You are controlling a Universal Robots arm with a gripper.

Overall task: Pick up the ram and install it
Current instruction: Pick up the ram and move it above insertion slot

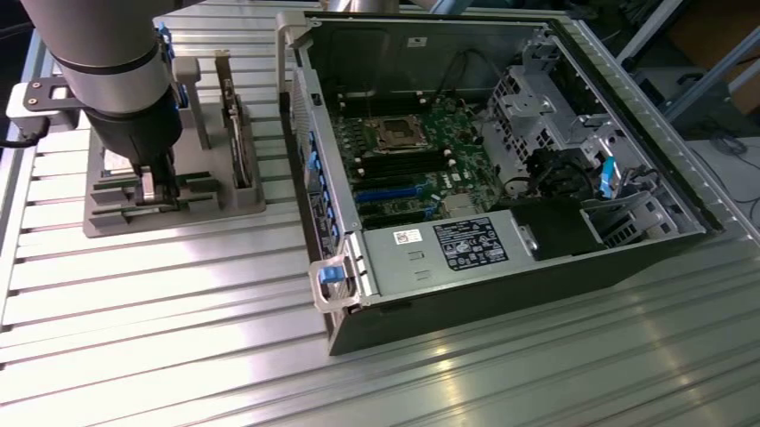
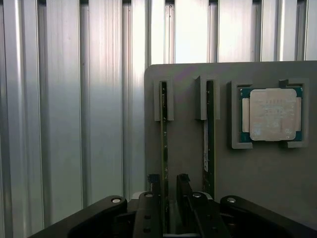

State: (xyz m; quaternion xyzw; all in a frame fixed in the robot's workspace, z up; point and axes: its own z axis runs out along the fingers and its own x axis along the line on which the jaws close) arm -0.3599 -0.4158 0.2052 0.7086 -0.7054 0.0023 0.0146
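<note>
Your gripper (image 2: 168, 182) sits low over the middle of the ram (image 2: 163, 139), straddling its thin edge; you cannot tell whether it has clamped. The ram stands on edge in a slot of the grey holder (image 2: 185, 129), likely so it can be taken by its 2 flat faces. Seen edge-on, it is a long, narrow green board. A 2nd stick (image 2: 209, 134) stands in the next slot, with the CPU (image 2: 271, 115) beyond. The open PC (image 1: 392, 40) lies right beside the holder.
</note>
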